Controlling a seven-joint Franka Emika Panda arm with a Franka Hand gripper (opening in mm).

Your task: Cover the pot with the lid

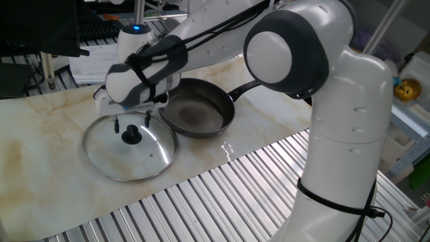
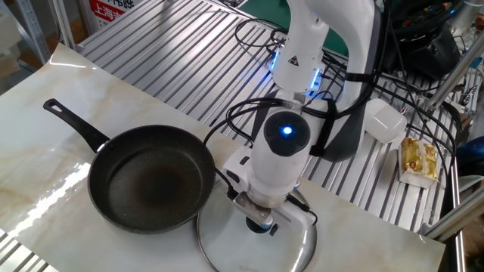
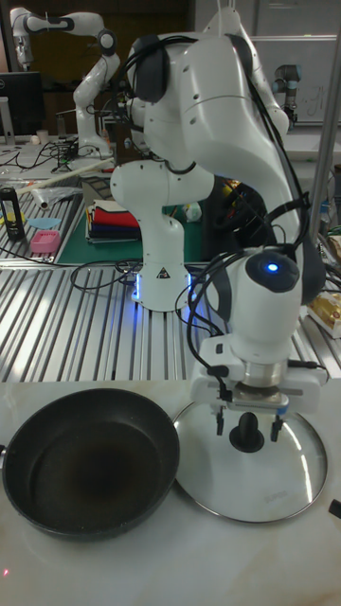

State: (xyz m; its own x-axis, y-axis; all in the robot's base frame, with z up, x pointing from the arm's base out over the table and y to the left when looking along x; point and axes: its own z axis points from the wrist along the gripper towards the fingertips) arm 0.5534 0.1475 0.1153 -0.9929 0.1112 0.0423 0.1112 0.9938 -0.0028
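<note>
The pot (image 1: 196, 107) is a shallow black frying pan on the marbled board, its long handle (image 1: 252, 86) pointing away to the right. The pot (image 2: 151, 177) (image 3: 90, 464) is empty. Beside it, rims almost touching, lies the lid (image 1: 151, 158) (image 2: 227, 240) (image 3: 289, 473), clear glass with a metal rim and a black knob (image 1: 131, 136). My gripper (image 1: 132, 124) (image 3: 247, 426) hangs straight over the lid, open, one finger on each side of the knob (image 3: 247, 436) without gripping it. In the other fixed view the wrist hides most of the gripper (image 2: 261, 220).
The marbled board (image 1: 40, 128) lies on a slatted metal table (image 1: 222, 195). Behind the arm's base run black cables (image 2: 249, 38). A white box (image 2: 386, 121) and a yellow packet (image 2: 418, 162) sit off to the right on the slats.
</note>
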